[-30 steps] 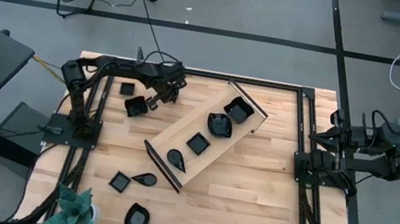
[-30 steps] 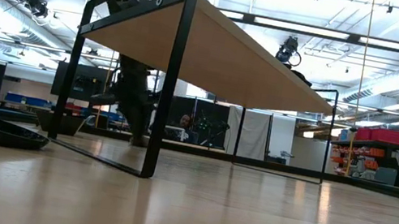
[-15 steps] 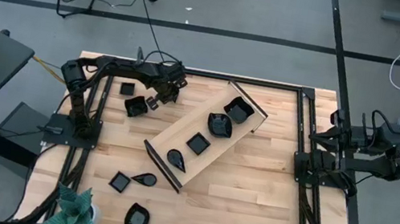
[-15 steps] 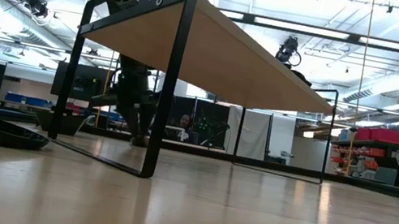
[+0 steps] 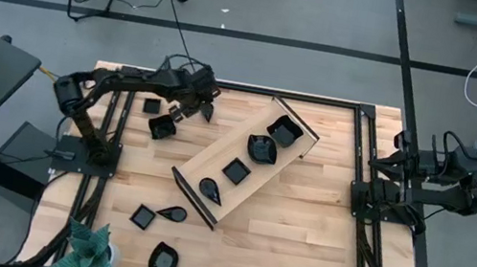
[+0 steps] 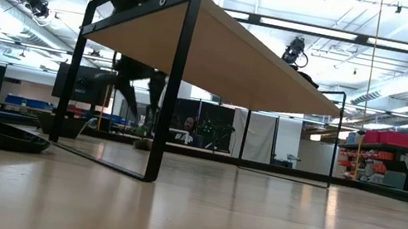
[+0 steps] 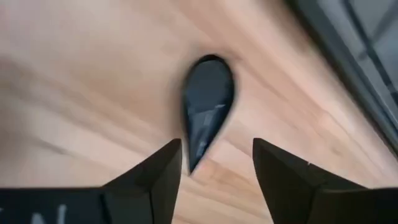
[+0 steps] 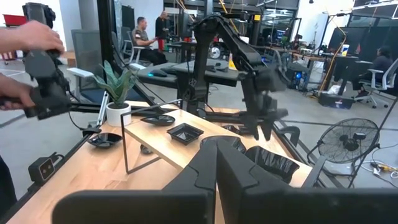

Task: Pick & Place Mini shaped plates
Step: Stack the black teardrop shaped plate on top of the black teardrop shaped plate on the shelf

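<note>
Hovering over the table's far left part, the left gripper (image 5: 194, 107) has its jaws spread apart and holds nothing; a teardrop plate (image 7: 208, 102) lies on the wood just ahead of its fingertips (image 7: 171, 155). Four plates sit in the tray (image 5: 200, 161). The right gripper (image 8: 217, 146), fingers pressed together and empty, waits at the table's right edge.

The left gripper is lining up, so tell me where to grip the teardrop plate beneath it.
Pinch the teardrop plate across its tapered end, coming straight down: it lies flat on the table, and the open left gripper straddles that narrow tip.
</note>
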Motion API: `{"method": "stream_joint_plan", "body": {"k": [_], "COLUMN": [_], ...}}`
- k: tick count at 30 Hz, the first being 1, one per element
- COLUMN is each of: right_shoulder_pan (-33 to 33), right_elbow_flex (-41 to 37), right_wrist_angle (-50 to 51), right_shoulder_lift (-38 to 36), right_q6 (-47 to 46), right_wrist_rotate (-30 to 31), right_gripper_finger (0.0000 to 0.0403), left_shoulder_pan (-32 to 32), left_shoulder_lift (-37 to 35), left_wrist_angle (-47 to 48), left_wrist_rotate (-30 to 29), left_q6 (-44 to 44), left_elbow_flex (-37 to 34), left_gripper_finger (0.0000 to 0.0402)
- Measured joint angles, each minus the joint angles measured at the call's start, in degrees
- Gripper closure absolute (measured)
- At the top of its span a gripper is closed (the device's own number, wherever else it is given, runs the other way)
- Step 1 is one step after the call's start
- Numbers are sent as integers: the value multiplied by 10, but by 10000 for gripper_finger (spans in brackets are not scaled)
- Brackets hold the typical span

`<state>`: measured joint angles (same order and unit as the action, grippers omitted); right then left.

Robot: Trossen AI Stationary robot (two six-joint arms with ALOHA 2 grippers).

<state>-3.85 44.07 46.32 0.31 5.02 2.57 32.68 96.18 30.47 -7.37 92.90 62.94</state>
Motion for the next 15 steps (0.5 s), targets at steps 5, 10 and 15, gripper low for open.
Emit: {"method": "stream_joint_plan", "body": {"k": [5,10,15], "right_shoulder_pan": [0,0,0], "right_elbow_flex": [0,0,0], "right_wrist_angle": [0,0,0], "right_shoulder_lift": [0,0,0], "right_q6": [0,0,0], "right_wrist_rotate": [0,0,0], "right_gripper_finger": [392,392,392], "left_shoulder_pan": [-13,-14,-15], "left_shoulder_lift": [-42,-48,-48], "left_wrist_angle": [-10,4,34], "left_wrist_rotate": [-31,19,31], "left_q6": [-257,-591,-871], "left_elbow_flex": [0,0,0], "left_gripper_finger": [197,204,206]}}
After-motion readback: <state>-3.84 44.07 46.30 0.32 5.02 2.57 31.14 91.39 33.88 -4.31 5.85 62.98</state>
